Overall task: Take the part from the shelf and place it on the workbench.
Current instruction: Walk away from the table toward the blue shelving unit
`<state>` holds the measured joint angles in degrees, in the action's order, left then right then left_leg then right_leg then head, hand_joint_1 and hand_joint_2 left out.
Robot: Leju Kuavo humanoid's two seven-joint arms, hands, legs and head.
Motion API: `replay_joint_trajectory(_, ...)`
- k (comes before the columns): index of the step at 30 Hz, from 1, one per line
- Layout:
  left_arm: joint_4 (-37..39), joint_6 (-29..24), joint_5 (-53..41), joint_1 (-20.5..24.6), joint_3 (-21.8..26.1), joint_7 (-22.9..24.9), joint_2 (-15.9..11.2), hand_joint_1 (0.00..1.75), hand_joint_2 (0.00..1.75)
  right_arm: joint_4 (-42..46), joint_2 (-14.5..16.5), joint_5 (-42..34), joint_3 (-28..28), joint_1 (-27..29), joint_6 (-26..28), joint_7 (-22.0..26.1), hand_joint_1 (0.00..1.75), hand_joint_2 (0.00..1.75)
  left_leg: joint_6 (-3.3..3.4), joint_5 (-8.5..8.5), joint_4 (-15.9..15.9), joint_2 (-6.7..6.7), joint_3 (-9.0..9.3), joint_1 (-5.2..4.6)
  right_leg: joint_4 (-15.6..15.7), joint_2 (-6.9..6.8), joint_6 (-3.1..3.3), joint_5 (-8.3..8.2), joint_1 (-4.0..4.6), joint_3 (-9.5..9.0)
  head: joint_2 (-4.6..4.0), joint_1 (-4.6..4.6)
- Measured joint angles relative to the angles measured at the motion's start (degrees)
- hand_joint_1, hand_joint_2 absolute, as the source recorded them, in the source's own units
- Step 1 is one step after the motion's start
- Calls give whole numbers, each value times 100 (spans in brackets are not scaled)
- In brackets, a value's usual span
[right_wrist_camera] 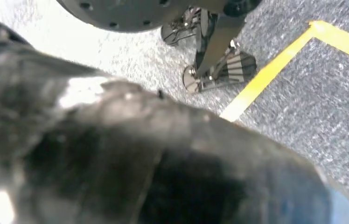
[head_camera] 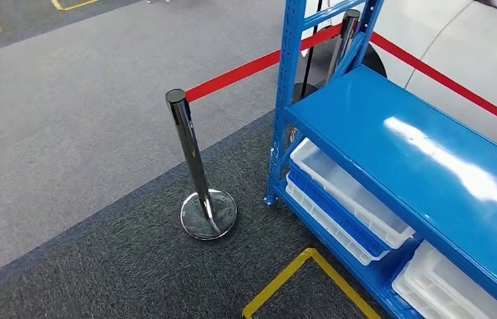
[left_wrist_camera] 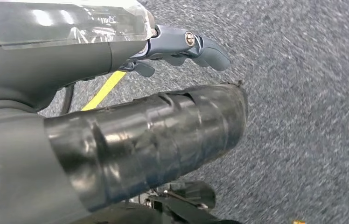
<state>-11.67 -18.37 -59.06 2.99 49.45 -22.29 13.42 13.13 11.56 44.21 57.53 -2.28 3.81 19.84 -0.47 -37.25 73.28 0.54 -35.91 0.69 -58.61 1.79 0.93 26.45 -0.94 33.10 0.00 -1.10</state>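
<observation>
Head view: blue shelf (head_camera: 432,166) at right, top board bare and glossy; white bins (head_camera: 349,193) stacked on lower level; chrome stanchion (head_camera: 196,166) with red belt (head_camera: 246,70) on grey carpet; yellow floor tape (head_camera: 292,272) in front. Left robot hand (left_wrist_camera: 182,46): fingers apart over carpet, holding nothing. Right robot hand (right_wrist_camera: 163,158): blurred, grip state indeterminate. Part: location indeterminate.

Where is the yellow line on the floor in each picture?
Head view: yellow line, bottom middle, in front of the blue shelf.
Left wrist view: a short piece peeking out behind the left robot hand.
Right wrist view: a long strip with a corner.
Shared landmark: the grey carpet.
</observation>
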Motion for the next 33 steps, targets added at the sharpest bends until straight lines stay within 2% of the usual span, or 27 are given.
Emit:
replay_joint_trajectory(1,0,1,2,-5,1,1,0,0,0,-1,0,1,0,3,-1,-1,0,0,7,99,-7,-8,-20,0,-9,88,0,0,2,1,0,0)
replay_joint_trajectory(2,0,1,3,-9,2,1,0,0,0,-1,1,1,0,6,-1,-3,0,0,20,296,-232,-33,61,1,-19,175,-2,1,2,-3,0,0)
replay_joint_trajectory(3,0,2,5,-9,2,1,0,0,0,-2,1,1,0,7,-1,-4,0,0,38,537,-613,-109,214,4,-26,256,-5,1,-1,-6,0,0)
replay_joint_trajectory(5,0,7,8,-13,5,1,-1,0,0,-2,2,1,0,0,-1,-5,0,0,76,817,-1286,-370,481,9,-48,398,-46,-3,4,14,0,-1)
replay_joint_trajectory(6,0,8,8,-8,7,0,-2,0,0,-2,2,1,1,-1,-1,-5,0,0,90,853,-1452,-462,540,7,-51,460,-83,-11,1,34,0,-3)
replay_joint_trajectory(7,0,9,9,0,8,-1,-4,0,0,-2,2,1,1,4,-1,-5,0,0,105,838,-1499,-489,556,-2,-48,519,-128,-26,-6,55,0,-4)
replay_joint_trajectory(8,0,9,9,12,9,-1,-4,0,0,-2,2,1,1,16,-1,-5,0,0,128,854,-1519,-433,562,-4,-35,580,-174,-45,-15,72,0,-5)
replay_joint_trajectory(9,0,9,9,23,9,-2,-4,0,0,-2,2,1,1,30,0,-5,0,0,164,879,-1546,-362,577,0,-42,573,-208,-45,-24,84,0,-5)
replay_joint_trajectory(11,0,11,9,19,10,-1,1,0,0,-2,1,2,0,38,1,-7,0,0,249,932,-1610,-209,598,17,-261,319,-247,115,-7,193,0,-22)
replay_joint_trajectory(13,0,13,9,-2,10,-1,3,0,0,-2,0,3,0,24,2,-8,0,0,296,946,-1632,-39,596,5,-914,-17,-267,492,7,499,0,-39)
replay_joint_trajectory(14,0,14,9,-13,10,-1,3,0,0,-2,0,3,0,19,0,-8,0,0,303,942,-1630,52,591,-6,-1280,-89,-279,652,5,672,0,-40)
replay_joint_trajectory(15,0,14,9,-19,10,-1,3,0,0,-2,0,4,0,19,-3,-8,0,0,307,935,-1628,141,589,-15,-1530,-124,-290,726,3,785,0,-40)
replay_joint_trajectory(16,0,14,9,-19,10,0,3,0,0,-2,0,9,0,22,-6,-8,0,0,307,927,-1625,224,590,-20,-1567,-147,-294,682,2,789,0,-39)
replay_joint_trajectory(17,0,14,8,-14,10,0,3,0,0,-2,-1,14,0,26,-8,-8,0,0,301,915,-1622,297,598,-23,-1375,-180,-291,540,4,672,0,-39)
replay_joint_trajectory(18,0,14,7,-8,10,0,4,0,0,-2,-1,19,1,28,-9,-7,0,0,290,899,-1617,364,614,-24,-1006,-254,-276,346,10,458,0,-40)
replay_joint_trajectory(20,0,14,1,-2,10,-1,4,0,0,-2,-2,27,1,17,-10,-4,0,0,242,857,-1601,478,642,-44,-273,-480,-208,95,57,53,0,-39)
replay_joint_trajectory(21,0,14,-3,3,10,-1,3,0,0,-2,-2,30,1,9,-11,-1,0,0,212,837,-1596,526,655,-54,-83,-549,-172,56,81,-44,0,-37)
replay_joint_trajectory(22,0,14,-7,12,10,-1,3,0,0,-2,-3,33,0,4,-12,3,0,0,181,824,-1595,572,671,-62,-24,-560,-140,67,103,-61,0,-36)
replay_joint_trajectory(24,0,14,-9,36,11,-1,4,0,0,-2,-5,37,0,7,-13,8,0,0,119,802,-1600,641,711,-60,1,-438,-84,41,92,-54,0,-36)
replay_joint_trajectory(25,0,13,-9,42,12,-1,5,0,0,-2,-7,39,0,8,-12,8,0,0,86,753,-1557,572,714,-52,24,-379,-49,23,72,-62,0,-32)
replay_joint_trajectory(26,0,13,-9,43,12,-2,5,0,0,-2,-8,40,1,2,-13,8,0,0,56,647,-1427,444,668,-44,51,-317,-16,-1,49,-70,0,-26)
replay_joint_trajectory(28,0,13,-9,30,13,-2,4,0,0,-2,-8,49,1,-12,-21,8,0,0,13,282,-826,122,406,-19,74,-193,26,-26,26,-67,0,-14)
replay_joint_trajectory(29,0,14,-9,21,14,-2,4,0,0,-2,-9,55,1,-15,-26,8,0,0,2,106,-436,43,220,-13,69,-121,35,-30,27,-54,0,-11)
replay_joint_trajectory(30,0,13,-9,12,16,-2,4,0,0,-2,-9,61,0,-14,-31,8,0,0,-5,15,-132,11,68,-10,59,-41,39,-32,29,-44,0,-11)
replay_joint_trajectory(31,0,13,-8,5,18,-2,4,0,0,-2,-9,66,0,-11,-33,8,0,0,-5,39,-6,-1,-7,-9,44,43,41,-32,30,-35,0,-11)
replay_joint_trajectory(32,0,13,-8,1,19,-2,4,0,0,-2,-8,72,0,-8,-33,8,0,0,3,177,-97,-12,16,-8,26,128,39,-30,30,-29,0,-10)
replay_joint_trajectory(33,0,13,-8,0,20,-2,4,0,0,-2,-8,77,0,-7,-33,7,0,0,19,400,-400,-51,137,-6,8,212,34,-26,29,-27,0,-10)
